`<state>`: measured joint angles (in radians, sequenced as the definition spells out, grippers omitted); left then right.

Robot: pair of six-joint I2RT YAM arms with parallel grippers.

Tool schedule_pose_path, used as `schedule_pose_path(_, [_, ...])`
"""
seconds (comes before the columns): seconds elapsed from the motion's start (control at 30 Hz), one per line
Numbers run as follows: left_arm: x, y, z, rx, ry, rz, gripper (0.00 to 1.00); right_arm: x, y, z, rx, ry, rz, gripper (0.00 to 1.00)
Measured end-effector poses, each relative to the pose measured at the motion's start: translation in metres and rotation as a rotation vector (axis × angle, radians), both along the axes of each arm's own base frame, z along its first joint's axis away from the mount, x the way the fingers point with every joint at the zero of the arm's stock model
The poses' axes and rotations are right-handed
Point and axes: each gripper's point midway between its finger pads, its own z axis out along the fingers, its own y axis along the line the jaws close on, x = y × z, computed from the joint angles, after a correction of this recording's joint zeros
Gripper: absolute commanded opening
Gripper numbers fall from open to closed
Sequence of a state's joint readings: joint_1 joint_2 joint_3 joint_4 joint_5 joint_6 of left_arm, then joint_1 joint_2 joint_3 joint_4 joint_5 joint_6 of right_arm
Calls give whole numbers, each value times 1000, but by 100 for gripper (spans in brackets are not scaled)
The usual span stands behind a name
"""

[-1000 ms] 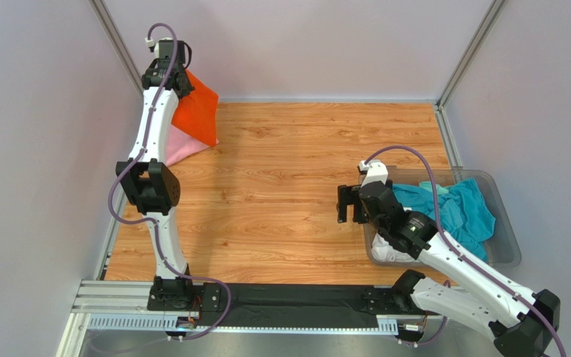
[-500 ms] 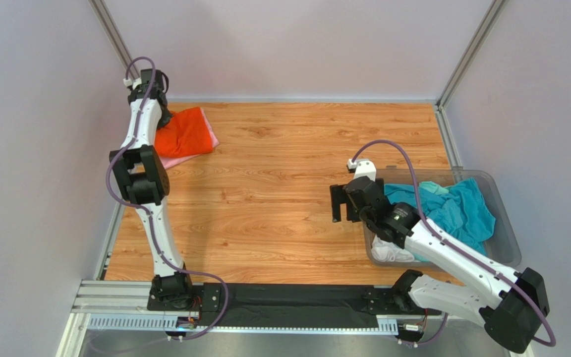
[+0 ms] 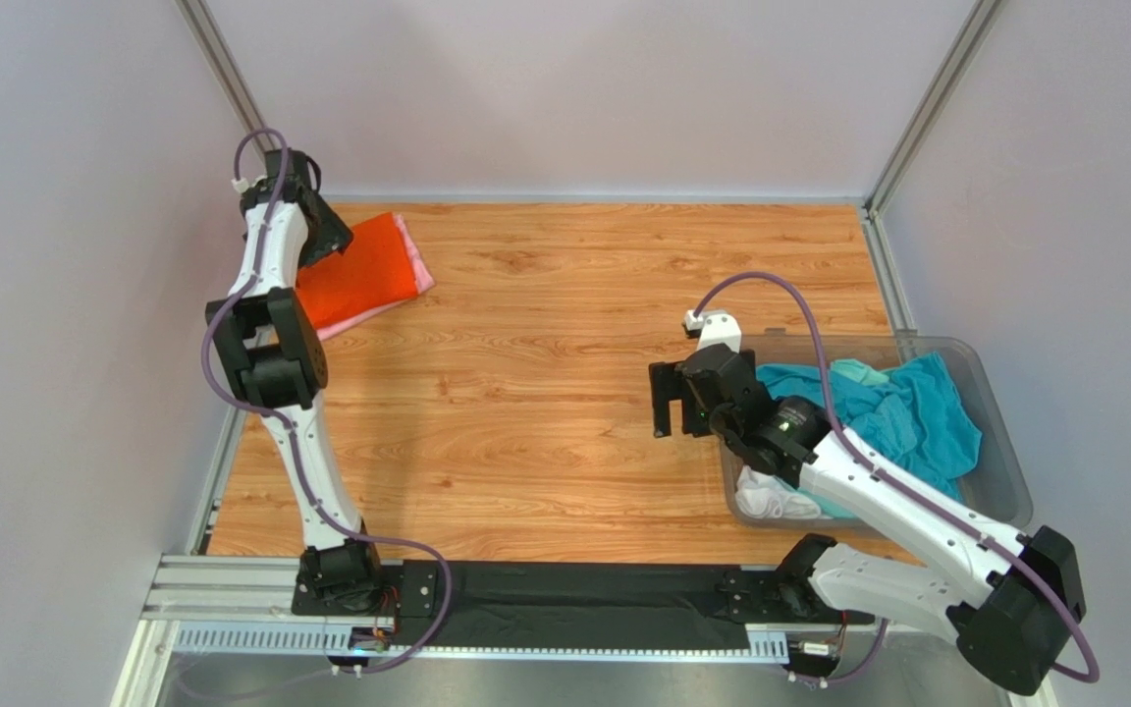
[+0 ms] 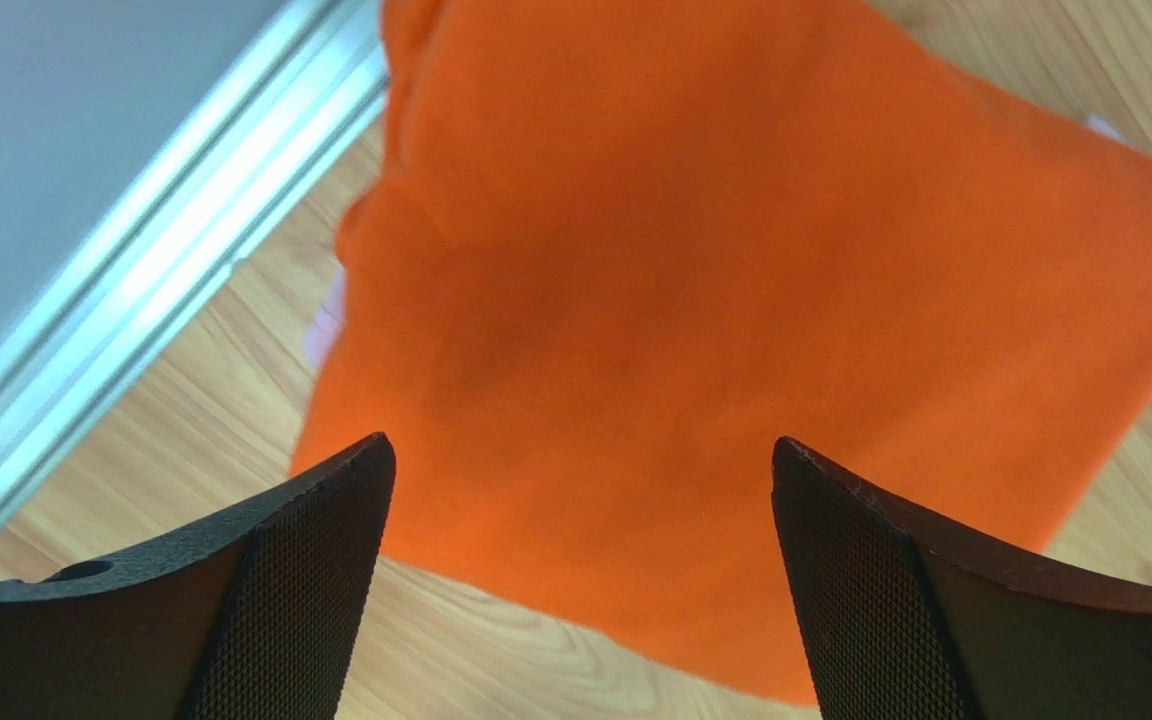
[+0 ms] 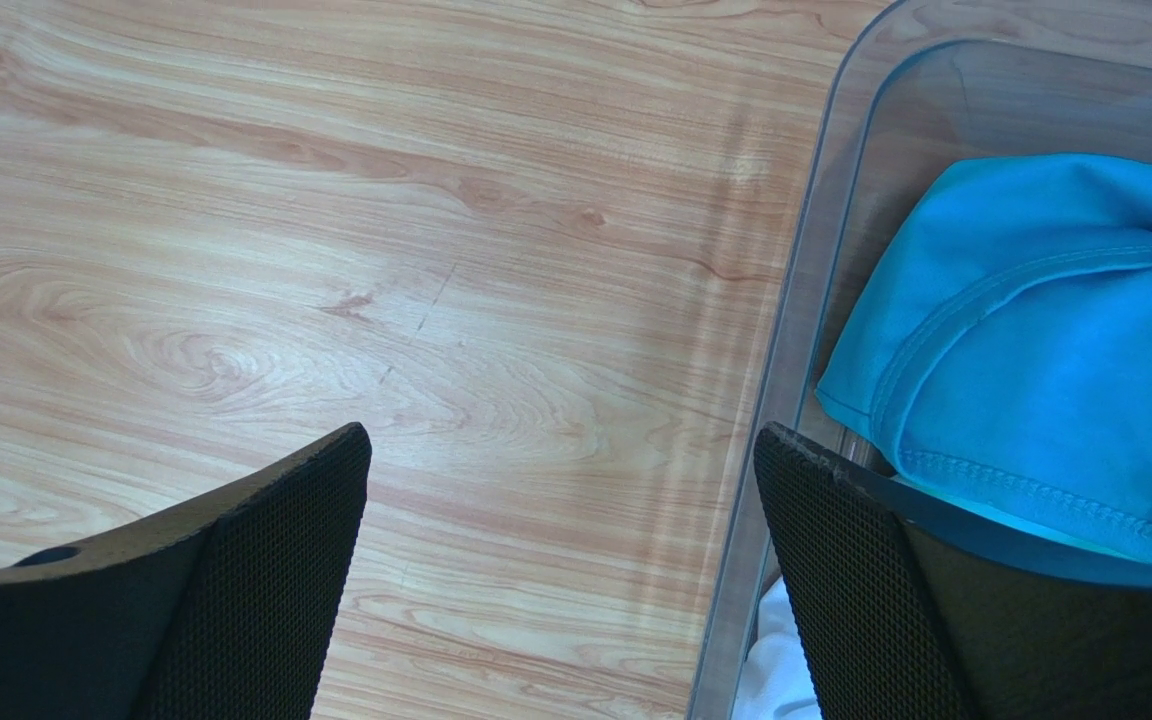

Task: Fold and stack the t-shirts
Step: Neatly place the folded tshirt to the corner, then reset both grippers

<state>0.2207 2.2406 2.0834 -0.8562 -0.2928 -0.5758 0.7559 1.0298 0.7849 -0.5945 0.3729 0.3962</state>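
Observation:
A folded orange t-shirt [image 3: 365, 277] lies at the table's far left on top of a pink t-shirt [image 3: 414, 259], whose edge peeks out. My left gripper [image 3: 324, 236] hovers just above the orange shirt's left end, open, with nothing between its fingers; in the left wrist view the orange t-shirt [image 4: 717, 300] fills the gap ahead. My right gripper [image 3: 670, 401] is open over bare wood, just left of the clear bin [image 3: 1002, 442]. In the bin lie a teal t-shirt [image 3: 904, 420], [image 5: 1048, 345], a mint one [image 3: 855, 373] and a white one [image 3: 775, 498].
Metal frame rails run along the table's left edge [image 3: 218, 472] and back right corner [image 3: 881, 265]. The bin's near wall [image 5: 778, 450] stands right beside my right fingertip [image 5: 853, 555]. Bare wooden tabletop [image 3: 557, 354] lies between the two arms.
My left gripper brought the orange t-shirt down from the air onto the pink one and opened, letting it go. The right gripper drifted slightly left and stayed open.

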Motion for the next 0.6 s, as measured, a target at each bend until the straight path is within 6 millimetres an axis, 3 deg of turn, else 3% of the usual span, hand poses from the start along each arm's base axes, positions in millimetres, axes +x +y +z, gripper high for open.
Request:
schedule_pose_path(0.1, [-7,-22,-1,-66,-10,-26,100,-2,2,8,37,-15,7,100])
schedule_pose_path(0.23, [-31,-62,0,-110,-1,-79,100,-8,2,21,87,-37,15,100])
schedule_pose_path(0.4, [-65,-137,26,-111,-62,-230,100,-21,-1,34,165,-56,26,100])
schedule_pose_path(0.5, [-102,-180,49,-130,-142,-330,100,-32,-4,28,193,-40,30,100])
schedule_pose_path(0.6, [-153,-211,65,-166,-243,-421,100,-41,-7,21,212,-20,29,100])
